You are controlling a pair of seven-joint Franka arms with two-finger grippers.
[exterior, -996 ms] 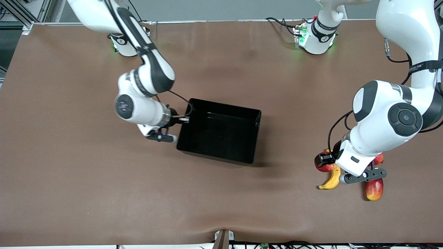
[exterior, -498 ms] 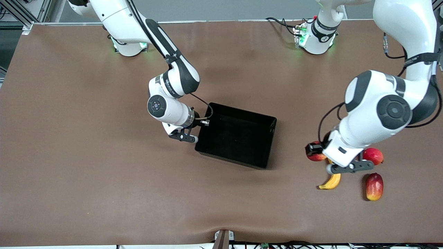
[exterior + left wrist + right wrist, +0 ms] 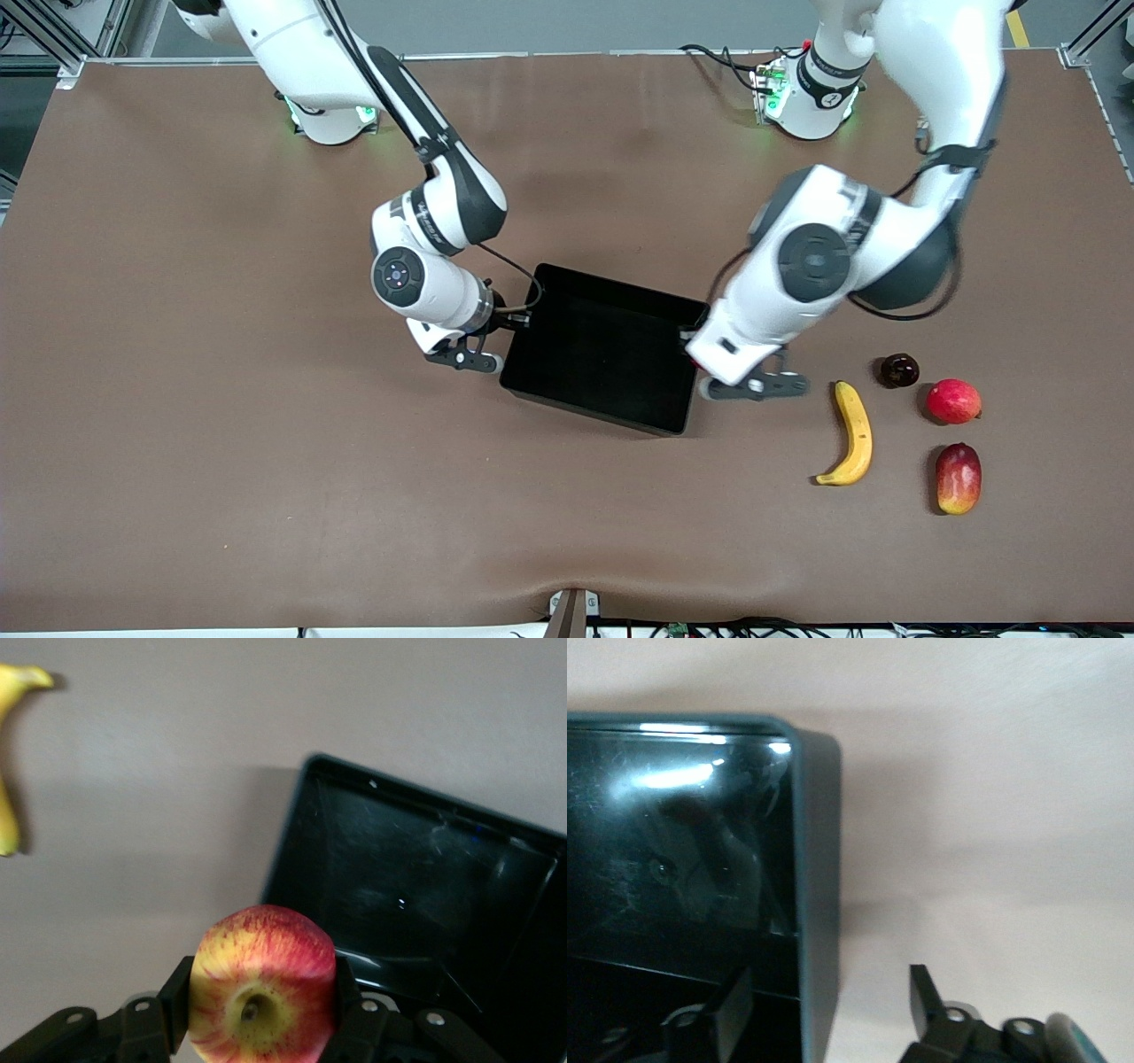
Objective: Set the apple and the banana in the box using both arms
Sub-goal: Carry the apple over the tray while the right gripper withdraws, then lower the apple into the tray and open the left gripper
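since the left gripper (image 3: 753, 385) is clamped on the apple (image 3: 262, 984) and sits right at the box (image 3: 602, 354) wall toward the left arm's end, just right of frame centre in the front view, the drop looks close but not lined up yet. in the left wrist view the apple is squeezed between both fingers, stem dimple facing the camera, and it hangs over bare table just beside the box rim, not over the black floor. the right gripper (image 3: 463, 358) is at the box's other short wall, left of centre in the front view; in the right wrist view its fingers stand apart with that wall between them, and i can't tell if they actually touch it, so i'd call it spread and holding nothing. the banana (image 3: 852, 434) lies untouched on the table at lower right of the front view, with a dark round fruit (image 3: 898, 369), a plain red fruit (image 3: 953, 400) and a mango-like fruit (image 3: 959, 478) further right. what could go wrong, i reckon: let go now and the apple lands on the rim or outside and rolls off across the table. coming in low, the fingers could knock the wall and shove the box, and if the right gripper isn't steadying it the light tray probably slides.
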